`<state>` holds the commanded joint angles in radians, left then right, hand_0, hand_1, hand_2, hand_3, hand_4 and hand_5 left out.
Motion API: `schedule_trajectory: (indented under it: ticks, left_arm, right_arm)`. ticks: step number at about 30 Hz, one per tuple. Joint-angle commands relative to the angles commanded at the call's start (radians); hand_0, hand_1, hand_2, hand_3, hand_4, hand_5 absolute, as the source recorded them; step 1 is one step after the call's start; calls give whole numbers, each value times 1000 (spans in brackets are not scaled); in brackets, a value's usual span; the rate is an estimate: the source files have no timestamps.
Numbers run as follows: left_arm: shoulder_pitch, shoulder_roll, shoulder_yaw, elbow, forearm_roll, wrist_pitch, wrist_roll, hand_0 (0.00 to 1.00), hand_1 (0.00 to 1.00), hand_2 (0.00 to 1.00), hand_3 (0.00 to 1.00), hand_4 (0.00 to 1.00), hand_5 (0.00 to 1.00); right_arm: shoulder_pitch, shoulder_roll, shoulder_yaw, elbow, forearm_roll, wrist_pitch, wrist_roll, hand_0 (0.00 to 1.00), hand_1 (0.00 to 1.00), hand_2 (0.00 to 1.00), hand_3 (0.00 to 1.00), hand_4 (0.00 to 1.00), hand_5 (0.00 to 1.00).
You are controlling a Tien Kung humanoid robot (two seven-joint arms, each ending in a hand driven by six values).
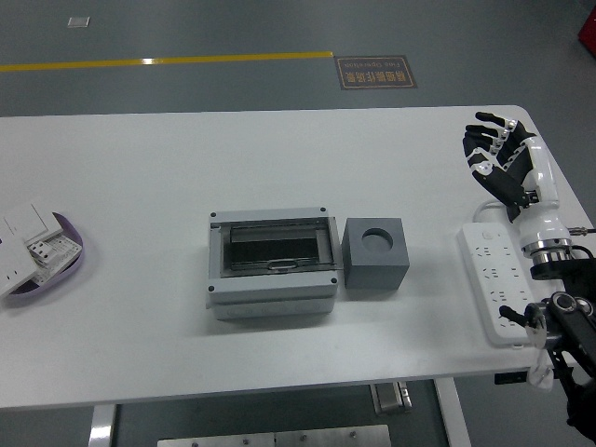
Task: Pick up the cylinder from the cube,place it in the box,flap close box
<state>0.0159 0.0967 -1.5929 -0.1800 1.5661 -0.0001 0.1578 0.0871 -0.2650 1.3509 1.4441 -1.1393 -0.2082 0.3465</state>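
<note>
A grey cube [375,253] with an empty round hole in its top sits at the table's middle. Touching its left side is a grey box [271,263] whose clear flap lies shut over a dark inside. No cylinder shows anywhere. My right hand [494,160] is raised over the table's right edge, well to the right of the cube, fingers spread and holding nothing. The left arm is out of view.
A white power strip [495,280] lies near the right edge under my right forearm. A purple tray [61,253] with white switch parts sits at the left edge. The table's near edge [279,396] runs along the bottom.
</note>
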Motion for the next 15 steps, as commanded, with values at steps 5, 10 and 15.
schedule_trajectory:
  ticks: [5,10,15]
  left_arm:
    - [-1,-1,3,0,-7,2,0,587,610,606,631,650,158]
    - [0,-1,8,0,-17,4,0,587,612,606,631,650,158]
    - [6,-3,12,0,-27,6,1,587,611,606,632,651,157]
  right_arm:
    - [8,1,-20,-11,1,1,1,729,649,634,666,698,174]
    - [10,9,-25,-32,13,9,7,729,647,634,666,698,173]
    - [19,15,-48,-56,32,39,13,728,649,634,665,697,175]
